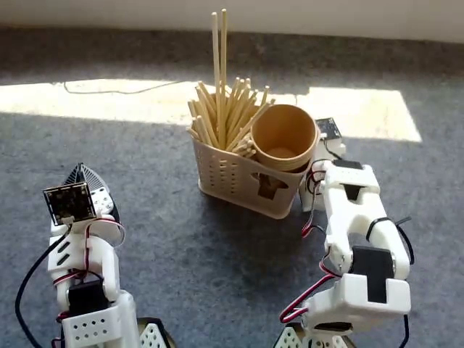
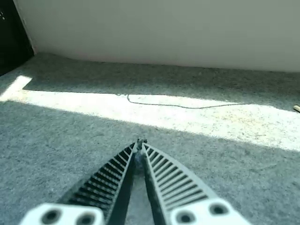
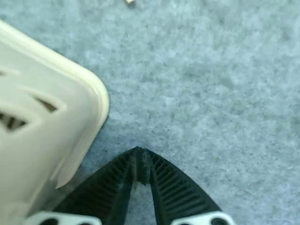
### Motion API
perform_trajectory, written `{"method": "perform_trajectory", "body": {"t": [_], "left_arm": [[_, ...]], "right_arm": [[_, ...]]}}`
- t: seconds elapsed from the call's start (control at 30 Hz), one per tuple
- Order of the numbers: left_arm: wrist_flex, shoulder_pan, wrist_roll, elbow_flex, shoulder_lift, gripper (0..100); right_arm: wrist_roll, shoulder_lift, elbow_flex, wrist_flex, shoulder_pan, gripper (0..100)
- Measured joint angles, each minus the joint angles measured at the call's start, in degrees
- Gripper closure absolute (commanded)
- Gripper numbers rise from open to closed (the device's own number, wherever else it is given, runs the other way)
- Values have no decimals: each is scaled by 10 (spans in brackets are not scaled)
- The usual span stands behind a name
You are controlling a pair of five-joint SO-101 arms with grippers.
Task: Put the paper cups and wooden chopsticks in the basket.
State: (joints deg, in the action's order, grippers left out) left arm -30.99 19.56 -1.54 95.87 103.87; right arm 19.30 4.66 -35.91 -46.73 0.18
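Observation:
A cream slotted basket (image 1: 235, 177) stands on the grey carpet in the middle of the high view. A bundle of wooden chopsticks (image 1: 228, 109) stands upright in it, and a brown paper cup (image 1: 284, 135) sits at its right end. My left gripper (image 2: 139, 144) is shut and empty, held well above bare carpet well to the left of the basket, where the left arm (image 1: 80, 217) stands. My right gripper (image 3: 139, 153) is shut and empty too, just off the basket's rounded corner (image 3: 89, 101). The right arm (image 1: 355, 217) stands close beside the basket's right end.
A bright band of sunlight (image 1: 109, 98) crosses the carpet behind the basket, with a thin cable (image 2: 187, 105) lying in it. A pale wall (image 2: 164, 28) closes the far side. A small light scrap (image 3: 129, 2) lies on the carpet beyond the right gripper.

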Motion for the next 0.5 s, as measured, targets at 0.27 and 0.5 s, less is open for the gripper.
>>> {"method": "perform_trajectory", "body": {"t": [0.27,0.5], "left_arm": [[0,0,0,0,0,992],[0,0,0,0,0,992]], "right_arm": [[0,4,60,-54,15,992],[-1,4,86,-79,1,992]]}}
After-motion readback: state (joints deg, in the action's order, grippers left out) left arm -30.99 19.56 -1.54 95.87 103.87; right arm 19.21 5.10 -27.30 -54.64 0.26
